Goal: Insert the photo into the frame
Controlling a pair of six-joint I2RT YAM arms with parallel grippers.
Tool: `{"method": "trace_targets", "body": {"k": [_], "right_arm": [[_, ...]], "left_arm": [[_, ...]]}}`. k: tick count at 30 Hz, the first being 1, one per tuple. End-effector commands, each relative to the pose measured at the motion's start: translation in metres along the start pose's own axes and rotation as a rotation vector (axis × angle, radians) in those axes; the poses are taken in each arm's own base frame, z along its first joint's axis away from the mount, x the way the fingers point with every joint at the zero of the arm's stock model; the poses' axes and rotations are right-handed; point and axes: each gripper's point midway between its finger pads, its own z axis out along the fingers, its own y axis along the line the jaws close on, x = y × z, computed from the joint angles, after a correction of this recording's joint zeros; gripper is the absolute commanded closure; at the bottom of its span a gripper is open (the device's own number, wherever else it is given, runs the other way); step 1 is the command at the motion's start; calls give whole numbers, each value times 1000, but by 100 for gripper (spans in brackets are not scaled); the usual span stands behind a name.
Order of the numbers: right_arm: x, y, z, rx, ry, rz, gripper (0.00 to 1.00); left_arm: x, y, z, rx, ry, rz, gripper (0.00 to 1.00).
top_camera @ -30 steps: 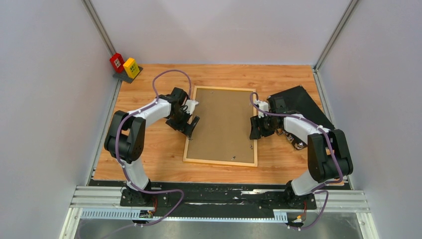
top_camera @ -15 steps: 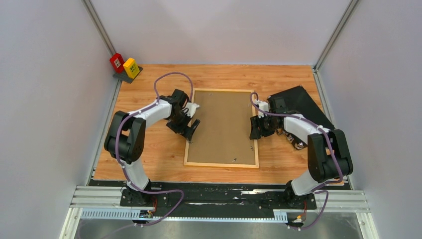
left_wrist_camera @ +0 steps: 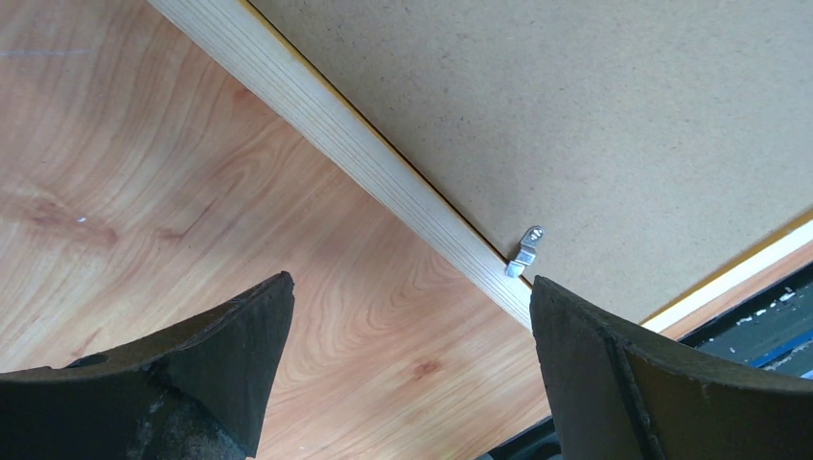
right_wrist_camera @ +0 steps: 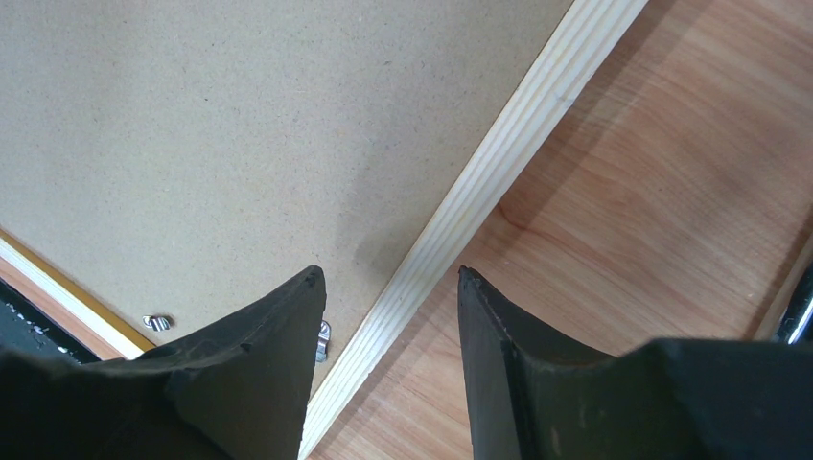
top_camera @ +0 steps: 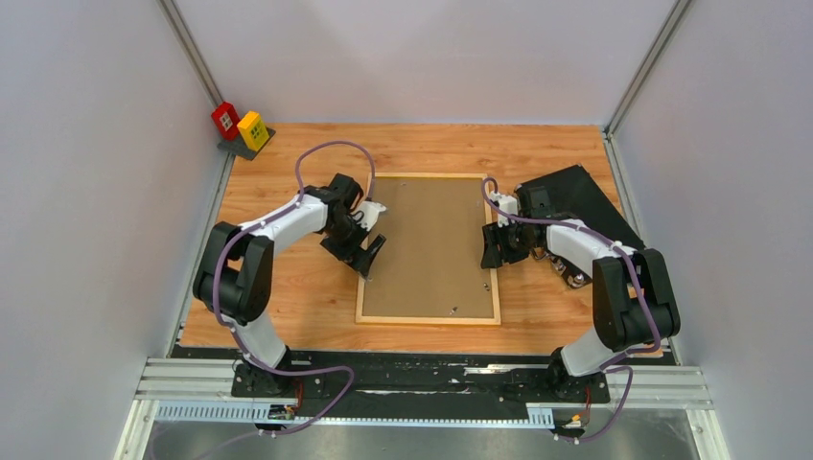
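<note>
The frame (top_camera: 427,319) lay flat at the middle of the table (top_camera: 288,307), back side up, its long sides running from 6 to 12 o'clock. A brown backing board (top_camera: 431,244) filled its opening. The photo could not be seen in any view; whether it sat under the board could not be told.

At 9 o'clock of the frame the left gripper (top_camera: 369,251) hung over the pale wooden rail with its fingers spread wide, holding nothing. A small metal clip (left_wrist_camera: 522,251) sat on the board's edge just beside that rail. At 3 o'clock the right gripper (top_camera: 494,251) stood astride the opposite rail, fingers partly apart with gaps on both sides of the wood, so it was not pinching.

Farther off, a black case (top_camera: 575,196) lay at 2 o'clock, close behind the right arm, and red and yellow blocks (top_camera: 240,126) stood at 10 o'clock in the corner.

The likely trouble lay in an uneven push. One gripper pressing before the other could skew or slide the light frame across the smooth table. A fingertip could also catch a clip and lift the board. The right arm, drawing back, might knock the case.
</note>
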Motion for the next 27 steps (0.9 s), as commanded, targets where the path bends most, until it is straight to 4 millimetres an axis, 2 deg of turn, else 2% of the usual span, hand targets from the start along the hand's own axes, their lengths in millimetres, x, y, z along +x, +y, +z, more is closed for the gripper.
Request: {"method": "trace_targets", "body": {"k": [1, 8, 14, 20, 27], "right_arm": [[-17, -2, -3, 14, -49, -28, 48], [-18, -2, -2, 13, -49, -29, 48], [-17, -3, -2, 16, -49, -28, 48], [-17, -2, -3, 17, -51, -31, 48], [-17, -2, -3, 17, -49, -30, 48]], "left_arm": [[-12, -9, -20, 15, -80, 68, 0], [-14, -3, -16, -10, -75, 71, 0], [-15, 0, -3, -9, -60, 69, 0], [-8, 2, 14, -15, -23, 65, 0], [-3, 4, 16, -28, -19, 64, 0]]}}
